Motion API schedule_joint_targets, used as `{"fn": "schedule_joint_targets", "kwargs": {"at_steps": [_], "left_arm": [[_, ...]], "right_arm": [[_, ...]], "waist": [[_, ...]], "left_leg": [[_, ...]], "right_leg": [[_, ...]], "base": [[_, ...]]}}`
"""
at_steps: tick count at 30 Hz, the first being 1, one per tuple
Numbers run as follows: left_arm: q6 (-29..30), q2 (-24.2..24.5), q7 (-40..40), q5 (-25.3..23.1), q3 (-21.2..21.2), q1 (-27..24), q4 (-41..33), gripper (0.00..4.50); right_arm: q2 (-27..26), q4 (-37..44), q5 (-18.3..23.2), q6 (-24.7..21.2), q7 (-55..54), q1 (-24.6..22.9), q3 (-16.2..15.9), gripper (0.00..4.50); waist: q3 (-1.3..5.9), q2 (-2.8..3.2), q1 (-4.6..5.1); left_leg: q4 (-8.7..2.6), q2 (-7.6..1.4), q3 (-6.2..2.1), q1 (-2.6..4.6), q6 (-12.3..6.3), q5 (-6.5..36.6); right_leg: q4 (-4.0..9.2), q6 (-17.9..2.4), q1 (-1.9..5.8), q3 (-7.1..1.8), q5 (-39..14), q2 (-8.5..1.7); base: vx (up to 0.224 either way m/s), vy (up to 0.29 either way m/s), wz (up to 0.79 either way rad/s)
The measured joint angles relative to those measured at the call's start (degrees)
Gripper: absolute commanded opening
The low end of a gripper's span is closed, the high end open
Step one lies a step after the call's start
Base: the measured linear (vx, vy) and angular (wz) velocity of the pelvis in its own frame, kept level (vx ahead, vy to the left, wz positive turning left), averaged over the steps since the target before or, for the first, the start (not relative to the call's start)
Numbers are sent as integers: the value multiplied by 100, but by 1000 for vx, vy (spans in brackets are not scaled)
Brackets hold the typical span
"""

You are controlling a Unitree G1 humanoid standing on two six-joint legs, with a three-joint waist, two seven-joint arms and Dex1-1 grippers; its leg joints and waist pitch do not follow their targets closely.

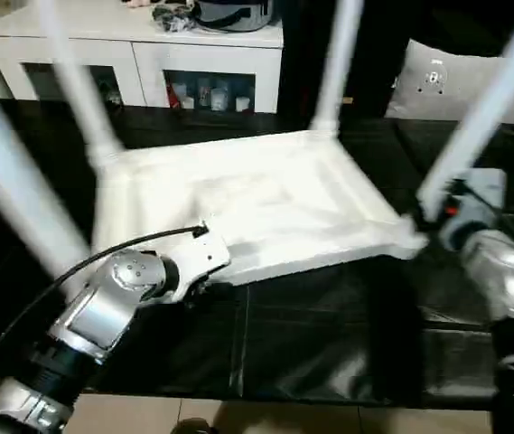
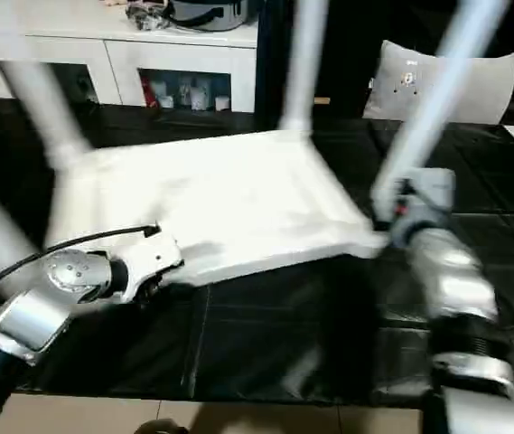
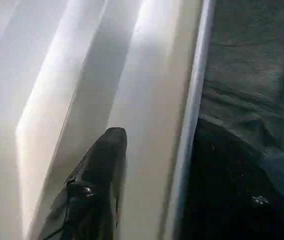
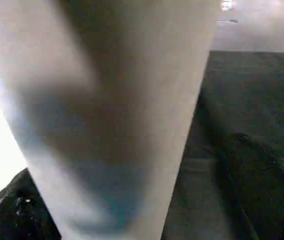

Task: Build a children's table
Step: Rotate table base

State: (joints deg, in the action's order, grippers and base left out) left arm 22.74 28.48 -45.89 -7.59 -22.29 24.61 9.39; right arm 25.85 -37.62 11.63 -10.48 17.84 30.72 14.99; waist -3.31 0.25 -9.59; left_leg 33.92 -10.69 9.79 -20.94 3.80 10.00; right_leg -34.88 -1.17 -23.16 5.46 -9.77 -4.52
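Observation:
The children's table lies upside down on a black mat, its white top (image 1: 266,203) with the ribbed underside facing up. Four white legs stand in the corner sockets: far left (image 1: 85,99), far right (image 1: 333,72), near right (image 1: 491,99) and near left (image 1: 13,190). My left gripper (image 1: 204,262) is at the top's near edge. In the left wrist view one black finger (image 3: 99,185) lies inside the rim, and the other is outside it, over the mat. My right gripper (image 1: 437,212) is at the base of the near right leg (image 4: 107,115). Its jaws stand wide open on either side of the leg.
A white glass-door cabinet (image 1: 148,54) with items on top stands at the back. A grey cushion (image 1: 455,81) leans at the back right. The black mat (image 1: 329,334) reaches toward me, ending at a strip of tan floor (image 1: 238,416).

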Motion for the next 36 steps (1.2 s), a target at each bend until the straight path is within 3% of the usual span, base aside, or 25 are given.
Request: {"fn": "schedule_joint_targets", "kwargs": {"at_steps": [13, 17, 20, 22, 24, 31, 36], "left_arm": [[-568, -557, 1483, -371, 256, 302, 880, 238], [-675, -933, 1740, -145, 536, 206, 883, 238], [-709, -1218, 1874, 247, 874, -40, 482, 238], [-693, -1291, 1909, 458, 1070, -193, 151, 273], [-694, -1360, 2066, 773, 1493, -695, -576, 277], [-542, -1384, 2360, 1011, 2053, -1975, -1979, 336], [-376, -1469, 2631, 1022, 2404, -2584, -2703, 381]], "right_arm": [[312, -110, -42, 243, -372, -256, 258, 450], [185, -41, -50, 397, -380, -385, 254, 450], [-11, 371, -9, 442, -487, -466, 256, 450], [-65, 659, 7, 447, -556, -549, 260, 450], [-234, 1285, 106, 463, -729, -917, 335, 450], [-588, 2817, 127, 138, -931, -1945, 281, 450], [-839, 3709, 141, -191, -1091, -2645, 232, 450]], "waist": [[0, 0, 27], [0, 0, 44], [0, 1, 116], [0, 0, 141], [2, -4, 180], [2, -5, 216], [3, -3, 277]], "left_leg": [[1, -2, 0, -7, -2, 0], [3, -2, 0, -14, -2, 0], [3, -7, 0, -16, -2, 0], [-1, -8, 0, -15, -2, 0], [-9, -11, 1, -15, -4, 4], [-17, -10, 2, -23, -5, 5], [-32, -8, 0, -20, -8, 6]], "right_leg": [[4, 8, -2, 7, -5, 0], [8, 8, -6, 8, -5, 0], [8, 7, -10, 12, -4, 0], [9, 9, -10, 14, -5, 1], [10, 13, -11, 14, -16, 4], [28, 17, -18, 15, -18, 6], [96, 26, 5, 21, -13, 12]], "base": [[0, 0, 0], [0, 0, 0], [0, 0, 0], [0, 0, 0], [0, 0, 0], [0, 0, 0], [0, 0, 0]]}}
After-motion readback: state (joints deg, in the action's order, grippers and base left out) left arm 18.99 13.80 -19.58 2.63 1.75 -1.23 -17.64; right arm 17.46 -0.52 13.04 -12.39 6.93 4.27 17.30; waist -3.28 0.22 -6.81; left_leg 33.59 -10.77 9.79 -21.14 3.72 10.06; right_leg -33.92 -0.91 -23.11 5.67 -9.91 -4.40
